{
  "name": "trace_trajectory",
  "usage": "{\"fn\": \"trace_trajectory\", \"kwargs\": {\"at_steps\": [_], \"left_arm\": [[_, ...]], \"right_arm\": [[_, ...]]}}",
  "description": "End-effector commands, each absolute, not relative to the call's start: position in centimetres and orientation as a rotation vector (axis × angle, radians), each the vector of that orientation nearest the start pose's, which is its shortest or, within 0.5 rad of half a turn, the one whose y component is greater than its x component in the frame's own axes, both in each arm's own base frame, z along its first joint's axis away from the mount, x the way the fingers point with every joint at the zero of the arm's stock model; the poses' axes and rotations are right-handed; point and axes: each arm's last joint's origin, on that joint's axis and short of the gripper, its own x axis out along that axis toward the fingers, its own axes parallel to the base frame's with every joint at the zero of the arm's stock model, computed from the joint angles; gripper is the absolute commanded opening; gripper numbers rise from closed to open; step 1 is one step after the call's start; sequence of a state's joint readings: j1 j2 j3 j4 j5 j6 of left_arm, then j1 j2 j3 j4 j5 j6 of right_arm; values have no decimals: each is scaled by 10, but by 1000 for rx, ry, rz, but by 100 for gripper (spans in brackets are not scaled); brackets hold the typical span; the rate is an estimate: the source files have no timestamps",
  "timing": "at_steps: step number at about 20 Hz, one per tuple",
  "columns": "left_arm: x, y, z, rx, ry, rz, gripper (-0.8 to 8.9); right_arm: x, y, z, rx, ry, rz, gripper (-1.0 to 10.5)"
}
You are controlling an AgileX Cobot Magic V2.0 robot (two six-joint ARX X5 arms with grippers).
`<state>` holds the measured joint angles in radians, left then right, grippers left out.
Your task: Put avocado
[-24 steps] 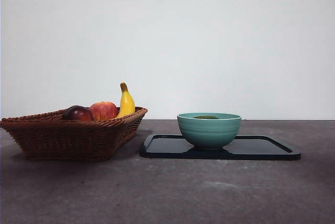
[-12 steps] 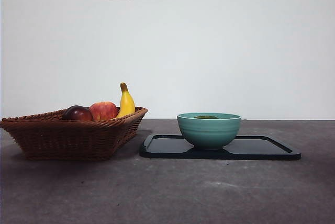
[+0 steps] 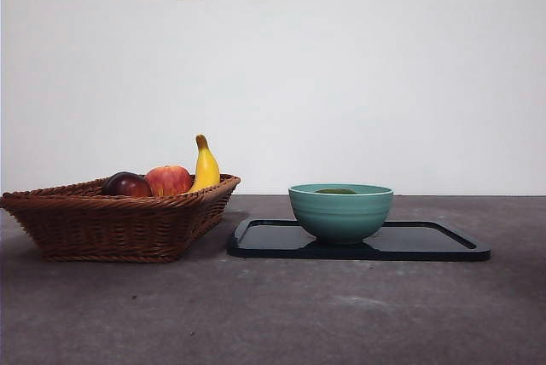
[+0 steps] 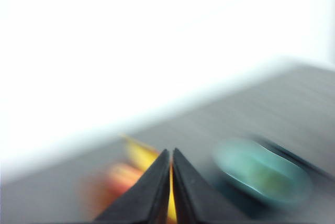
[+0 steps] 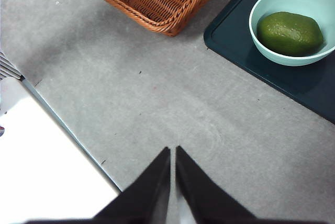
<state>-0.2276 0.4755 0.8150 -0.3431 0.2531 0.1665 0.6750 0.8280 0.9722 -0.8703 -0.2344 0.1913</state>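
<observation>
Avocado [image 3: 335, 191] barely clears the rim of the teal bowl [image 3: 340, 213] on the dark tray [image 3: 426, 241], front view; task judged complete. Left end effector [image 4: 171, 156], blurred view: closed, empty. Right end effector [image 5: 172, 153]: closed, empty, high above table [image 5: 172, 98], avocado lying in bowl.

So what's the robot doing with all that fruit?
Nothing is being held right now. The avocado already lies inside the teal bowl, which stands on the dark tray. The wicker basket beside the tray holds a banana, a red apple and a dark purple-red fruit. The right gripper is shut and empty above bare table, and the left gripper is shut too, away from the fruit.
</observation>
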Motion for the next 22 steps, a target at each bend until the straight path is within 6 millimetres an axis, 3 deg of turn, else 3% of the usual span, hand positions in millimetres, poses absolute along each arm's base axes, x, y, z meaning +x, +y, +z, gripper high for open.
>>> {"fn": "trace_trajectory", "kwargs": {"at_steps": [1, 4, 10, 14, 22], "left_arm": [[84, -15, 348, 186, -192, -246, 7], [78, -6, 308, 153, -221, -89, 8], [85, -1, 228, 133, -107, -33, 8], [88, 0, 198, 117, -40, -33, 8], [97, 0, 159, 92, 78, -37, 8]], "right_arm": [[111, 99, 332, 12, 801, 803, 7], [111, 99, 332, 12, 801, 803, 7], [111, 99, 332, 12, 801, 803, 7], [111, 99, 332, 12, 801, 803, 7], [111, 99, 332, 12, 801, 803, 7]]}}
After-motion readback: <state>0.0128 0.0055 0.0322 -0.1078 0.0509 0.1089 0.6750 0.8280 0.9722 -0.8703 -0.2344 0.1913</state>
